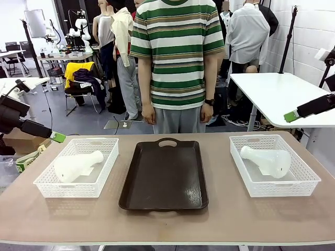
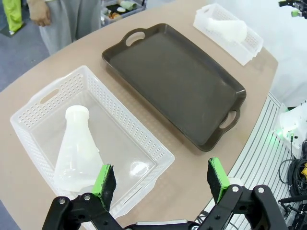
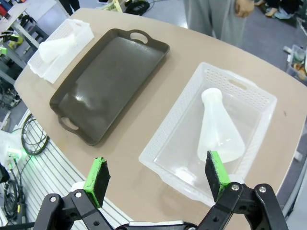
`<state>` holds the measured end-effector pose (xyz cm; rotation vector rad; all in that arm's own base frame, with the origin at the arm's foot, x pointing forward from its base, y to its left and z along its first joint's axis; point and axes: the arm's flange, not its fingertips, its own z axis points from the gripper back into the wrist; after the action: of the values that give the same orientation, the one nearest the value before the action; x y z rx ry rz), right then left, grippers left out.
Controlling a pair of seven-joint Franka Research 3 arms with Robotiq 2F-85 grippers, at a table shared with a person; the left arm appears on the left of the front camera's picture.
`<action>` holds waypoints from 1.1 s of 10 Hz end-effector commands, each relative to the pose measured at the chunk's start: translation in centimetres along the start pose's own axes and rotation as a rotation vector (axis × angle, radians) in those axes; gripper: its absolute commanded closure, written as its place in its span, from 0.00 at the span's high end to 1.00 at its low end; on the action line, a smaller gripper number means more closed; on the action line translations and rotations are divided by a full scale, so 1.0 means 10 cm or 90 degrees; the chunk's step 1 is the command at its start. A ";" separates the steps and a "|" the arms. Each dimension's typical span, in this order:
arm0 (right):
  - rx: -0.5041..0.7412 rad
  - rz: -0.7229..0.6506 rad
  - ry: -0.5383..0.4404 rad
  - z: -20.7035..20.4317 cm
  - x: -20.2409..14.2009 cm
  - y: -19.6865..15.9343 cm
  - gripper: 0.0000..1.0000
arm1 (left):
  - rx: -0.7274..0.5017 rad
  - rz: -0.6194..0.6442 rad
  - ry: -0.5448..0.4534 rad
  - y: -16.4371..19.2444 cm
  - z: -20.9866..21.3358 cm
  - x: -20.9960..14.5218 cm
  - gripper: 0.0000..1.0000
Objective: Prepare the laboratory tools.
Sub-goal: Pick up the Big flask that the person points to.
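Two frosted-white conical flasks lie on their sides, one in each white mesh basket. The left flask rests in the left basket with its neck toward the far right. The right flask lies in the right basket, neck pointing left. My left gripper hovers open, above and left of the left basket. My right gripper hangs open, high above the right basket's near side. Neither holds anything.
A dark brown tray with nothing on it sits mid-table between the baskets. A person in a striped shirt stands at the far edge, hands down at the sides. A white table stands at the back right.
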<state>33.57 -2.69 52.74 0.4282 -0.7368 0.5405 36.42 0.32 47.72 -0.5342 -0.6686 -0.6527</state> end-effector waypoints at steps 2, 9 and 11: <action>0.006 0.001 -0.004 0.00 0.00 0.01 1.00 | -0.001 -0.009 0.000 0.01 0.01 0.00 1.00; 0.006 0.001 -0.004 0.00 0.00 0.01 1.00 | -0.001 -0.009 0.000 0.01 0.01 0.00 1.00; 0.006 0.001 -0.004 0.00 0.00 0.01 1.00 | -0.001 -0.009 0.000 0.01 0.01 0.00 1.00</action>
<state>33.49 -2.74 52.86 0.4198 -0.7389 0.5383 36.24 0.24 47.93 -0.5156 -0.6639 -0.6463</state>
